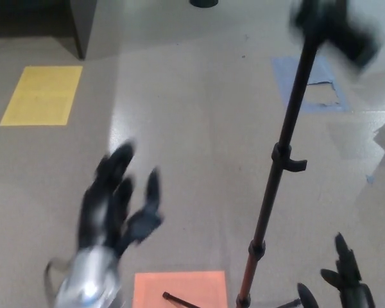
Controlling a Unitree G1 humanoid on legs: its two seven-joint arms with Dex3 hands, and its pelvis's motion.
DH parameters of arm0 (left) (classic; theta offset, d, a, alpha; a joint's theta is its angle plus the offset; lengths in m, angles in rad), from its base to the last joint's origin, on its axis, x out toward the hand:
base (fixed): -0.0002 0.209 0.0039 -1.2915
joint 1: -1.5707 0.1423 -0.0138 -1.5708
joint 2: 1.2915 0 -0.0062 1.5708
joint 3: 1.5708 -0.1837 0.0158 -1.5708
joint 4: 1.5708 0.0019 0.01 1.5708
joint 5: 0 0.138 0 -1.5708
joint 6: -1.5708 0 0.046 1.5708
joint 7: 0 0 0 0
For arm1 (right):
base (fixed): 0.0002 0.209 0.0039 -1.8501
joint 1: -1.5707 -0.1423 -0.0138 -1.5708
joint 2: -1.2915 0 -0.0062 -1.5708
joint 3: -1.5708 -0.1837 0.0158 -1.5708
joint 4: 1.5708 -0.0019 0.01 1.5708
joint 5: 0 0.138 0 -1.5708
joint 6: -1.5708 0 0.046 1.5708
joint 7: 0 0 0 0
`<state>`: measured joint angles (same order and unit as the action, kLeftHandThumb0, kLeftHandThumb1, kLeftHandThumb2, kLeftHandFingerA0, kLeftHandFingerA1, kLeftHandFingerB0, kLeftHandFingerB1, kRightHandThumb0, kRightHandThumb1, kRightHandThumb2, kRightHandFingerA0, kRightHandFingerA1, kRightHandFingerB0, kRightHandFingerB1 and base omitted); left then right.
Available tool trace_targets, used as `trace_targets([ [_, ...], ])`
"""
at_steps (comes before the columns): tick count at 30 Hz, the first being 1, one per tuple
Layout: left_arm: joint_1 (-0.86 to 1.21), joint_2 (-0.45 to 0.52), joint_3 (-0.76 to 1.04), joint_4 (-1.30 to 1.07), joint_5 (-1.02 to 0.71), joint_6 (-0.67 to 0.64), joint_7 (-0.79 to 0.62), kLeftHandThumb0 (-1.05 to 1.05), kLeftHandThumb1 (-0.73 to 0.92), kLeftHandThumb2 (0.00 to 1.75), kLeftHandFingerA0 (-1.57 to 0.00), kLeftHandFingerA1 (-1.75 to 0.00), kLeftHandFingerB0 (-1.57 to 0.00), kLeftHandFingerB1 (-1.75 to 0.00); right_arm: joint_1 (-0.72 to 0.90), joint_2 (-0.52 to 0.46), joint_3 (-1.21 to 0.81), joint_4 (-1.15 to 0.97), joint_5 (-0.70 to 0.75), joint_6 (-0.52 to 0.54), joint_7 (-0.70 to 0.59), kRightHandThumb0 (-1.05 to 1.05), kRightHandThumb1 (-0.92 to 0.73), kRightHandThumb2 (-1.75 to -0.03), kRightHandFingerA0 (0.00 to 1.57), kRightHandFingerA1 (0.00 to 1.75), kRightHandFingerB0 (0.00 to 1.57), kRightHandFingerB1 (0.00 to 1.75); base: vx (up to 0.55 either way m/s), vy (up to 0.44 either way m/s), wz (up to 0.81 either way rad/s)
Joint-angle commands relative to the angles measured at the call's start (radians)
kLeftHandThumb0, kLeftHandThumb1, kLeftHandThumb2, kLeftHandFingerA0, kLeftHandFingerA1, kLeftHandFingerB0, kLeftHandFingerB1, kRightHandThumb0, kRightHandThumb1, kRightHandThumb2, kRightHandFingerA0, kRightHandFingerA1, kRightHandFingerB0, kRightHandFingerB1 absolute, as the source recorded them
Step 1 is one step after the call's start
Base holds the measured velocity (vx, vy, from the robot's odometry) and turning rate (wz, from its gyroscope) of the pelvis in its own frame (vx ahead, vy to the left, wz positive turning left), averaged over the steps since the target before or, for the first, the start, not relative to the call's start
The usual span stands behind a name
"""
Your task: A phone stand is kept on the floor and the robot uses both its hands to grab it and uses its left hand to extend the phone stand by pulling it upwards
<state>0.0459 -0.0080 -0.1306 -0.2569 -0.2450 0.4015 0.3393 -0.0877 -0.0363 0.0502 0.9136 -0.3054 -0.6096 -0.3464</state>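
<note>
The phone stand (pixel 279 167) stands upright on the grey floor (pixel 199 109), its head blurred. The left hand (pixel 115 199) hangs well apart from it, fingers spread. The right hand (pixel 346 282) is open near the stand's base.

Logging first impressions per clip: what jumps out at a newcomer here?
The tall black phone stand rises through the right of the frame, its blurred head near the top edge. At lower left the robot's left hand hangs open and motion-blurred over the grey floor. A yellow square marks the floor upper left.

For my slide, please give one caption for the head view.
Both hands, left and right, open beside the upright phone stand.
</note>
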Motion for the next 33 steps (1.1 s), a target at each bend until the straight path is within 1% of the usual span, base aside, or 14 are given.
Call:
trace_targets([
  [1,0.778,0.140,0.354,0.168,0.066,-0.921,-0.298,-0.88,0.80,0.65,-0.19,-0.28,-0.23,-0.28,0.293,-0.234,-0.018,-0.287,-0.035,-0.169,0.080,-1.05,-0.82,-0.80,0.00,0.47,0.00,0.00,0.00,0.000,0.00],
  [3,0.774,0.106,0.378,0.159,0.009,-0.870,-0.324,-0.90,0.80,0.65,-0.18,-0.28,-0.22,-0.28,0.273,-0.240,-0.019,-0.267,-0.025,-0.187,0.082,-1.05,-0.81,-0.78,0.00,0.44,0.00,0.00,0.00,0.000,0.00],
  [4,0.772,0.099,0.378,0.152,0.005,-0.863,-0.322,-0.39,0.33,0.99,0.00,-0.48,-0.01,-0.46,0.270,-0.247,-0.021,-0.270,-0.025,-0.182,0.084,-1.05,-0.81,-0.83,0.00,0.44,0.00,0.00,0.00,0.000,0.00],
  [5,0.768,0.097,0.375,0.163,0.012,-0.875,-0.316,-0.39,0.33,0.99,0.00,-0.48,-0.01,-0.46,0.272,-0.255,-0.023,-0.276,-0.031,-0.173,0.080,-1.05,-0.81,-0.83,0.00,0.44,0.00,0.00,0.00,0.000,0.00],
  [6,0.768,0.100,0.373,0.162,0.023,-0.880,-0.308,-0.92,0.81,0.66,-0.18,-0.28,-0.21,-0.28,0.276,-0.256,-0.024,-0.276,-0.028,-0.170,0.080,-1.05,-0.79,-0.85,0.00,0.42,0.00,0.00,0.00,0.000,0.00],
  [10,0.764,0.112,0.361,0.145,0.036,-0.867,-0.316,-0.92,0.81,0.66,-0.22,-0.29,-0.23,-0.29,0.270,-0.239,-0.032,-0.266,0.031,-0.160,0.112,-1.05,-0.81,-0.78,0.00,0.42,0.00,0.00,0.00,0.000,0.00],
  [11,0.751,0.120,0.363,0.130,0.037,-0.853,-0.319,-0.94,0.82,0.66,-0.21,-0.29,-0.24,-0.29,0.262,-0.231,-0.033,-0.261,0.032,-0.157,0.105,-1.05,-0.78,-0.74,0.00,0.47,0.00,0.04,0.00,0.000,0.00],
  [15,0.716,0.118,0.382,0.118,0.003,-0.825,-0.346,-0.92,0.80,0.65,-0.20,-0.29,-0.24,-0.29,0.244,-0.218,-0.030,-0.245,0.030,-0.156,0.093,-1.05,-0.77,-0.74,0.00,0.49,0.00,0.04,0.00,0.000,0.00],
  [16,0.687,0.127,0.391,0.151,0.007,-0.850,-0.347,-0.90,0.80,0.65,-0.19,-0.29,-0.24,-0.29,0.226,-0.207,-0.030,-0.231,0.043,-0.152,0.100,-1.05,-0.76,-0.74,0.00,0.55,0.00,0.09,0.00,0.000,0.00],
  [20,0.674,0.121,0.400,0.173,0.007,-0.877,-0.353,-0.89,0.81,0.65,-0.19,-0.29,-0.25,-0.29,0.212,-0.203,-0.027,-0.237,0.046,-0.131,0.114,-1.05,-0.77,-0.75,0.00,0.57,0.00,0.09,0.00,0.000,0.00],
  [28,0.679,0.111,0.404,0.184,0.002,-0.890,-0.377,-0.91,0.80,0.65,-0.19,-0.29,-0.24,-0.29,0.229,-0.211,-0.025,-0.260,0.030,-0.117,0.117,-1.05,-0.79,-0.79,0.00,0.51,0.00,0.07,0.00,0.000,0.00],
  [30,0.675,0.109,0.406,0.194,-0.009,-0.900,-0.392,-0.90,0.81,0.65,-0.20,-0.29,-0.24,-0.30,0.231,-0.214,-0.023,-0.264,0.018,-0.116,0.109,-1.05,-0.77,-0.75,0.00,0.52,0.00,0.08,0.00,0.000,0.00],
  [32,0.672,0.117,0.403,0.195,-0.004,-0.897,-0.400,-0.90,0.81,0.66,-0.21,-0.28,-0.23,-0.29,0.236,-0.213,-0.026,-0.271,0.023,-0.113,0.111,-1.05,-0.81,-0.81,0.00,0.52,0.00,0.09,0.00,0.000,0.00],
  [33,0.680,0.119,0.399,0.183,-0.010,-0.889,-0.413,-0.91,0.82,0.66,-0.20,-0.28,-0.22,-0.28,0.243,-0.211,-0.026,-0.288,0.035,-0.102,0.127,-1.05,-0.76,-0.75,0.00,0.52,0.00,0.09,0.00,0.000,0.00],
])
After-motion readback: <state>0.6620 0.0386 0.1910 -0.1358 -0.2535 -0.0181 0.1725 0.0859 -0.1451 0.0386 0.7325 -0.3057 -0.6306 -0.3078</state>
